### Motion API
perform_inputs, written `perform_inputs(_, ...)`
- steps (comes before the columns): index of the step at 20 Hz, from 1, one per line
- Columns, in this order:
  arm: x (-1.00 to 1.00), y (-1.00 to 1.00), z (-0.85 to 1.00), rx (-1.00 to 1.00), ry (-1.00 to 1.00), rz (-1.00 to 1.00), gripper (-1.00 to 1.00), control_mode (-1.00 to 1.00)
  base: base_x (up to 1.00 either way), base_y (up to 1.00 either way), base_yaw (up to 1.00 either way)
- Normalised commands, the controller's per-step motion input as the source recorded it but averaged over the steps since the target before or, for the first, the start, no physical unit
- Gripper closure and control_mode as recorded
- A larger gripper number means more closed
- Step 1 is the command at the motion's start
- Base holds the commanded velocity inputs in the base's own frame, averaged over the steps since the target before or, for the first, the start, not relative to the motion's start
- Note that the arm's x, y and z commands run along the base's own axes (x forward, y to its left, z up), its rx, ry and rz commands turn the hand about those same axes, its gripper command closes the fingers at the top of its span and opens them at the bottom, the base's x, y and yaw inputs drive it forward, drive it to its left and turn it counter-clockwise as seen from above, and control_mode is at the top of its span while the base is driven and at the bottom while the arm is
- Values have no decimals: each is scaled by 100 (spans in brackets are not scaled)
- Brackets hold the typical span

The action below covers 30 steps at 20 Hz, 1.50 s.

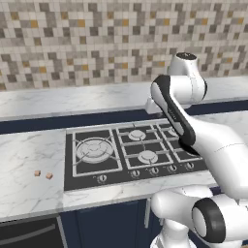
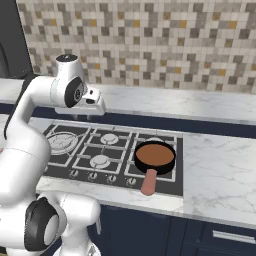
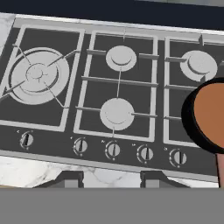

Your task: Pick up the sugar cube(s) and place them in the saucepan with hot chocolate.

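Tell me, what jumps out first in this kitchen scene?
The big white robot arm rising over the stove, its gripper open above the knobs. Next, the black saucepan of brown hot chocolate on the stove's right front burner, pink handle toward the counter edge. Then two tiny tan sugar cubes on the marble counter left of the stove.

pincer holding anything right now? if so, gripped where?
Nothing held. The pincer hangs open above the stove's front edge, empty between its tips. Both sugar cubes lie on the counter left of the stove; the saucepan sits on the right front burner.
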Motion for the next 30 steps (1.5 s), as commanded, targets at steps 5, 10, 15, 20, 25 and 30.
perform_inputs(5,0,71,-12,0,1,-2,-100,-100,0,0,0)
perform_inputs(10,11,100,-21,0,14,0,-100,-100,0,0,0)
perform_inputs(15,3,100,-31,-3,20,3,-100,-100,0,0,0)
perform_inputs(20,0,100,-22,-17,29,9,-100,-100,0,0,0)
perform_inputs(25,-1,97,-25,-12,16,21,-100,-100,0,0,0)
perform_inputs(30,-3,86,-43,-2,3,28,-100,-100,0,0,0)
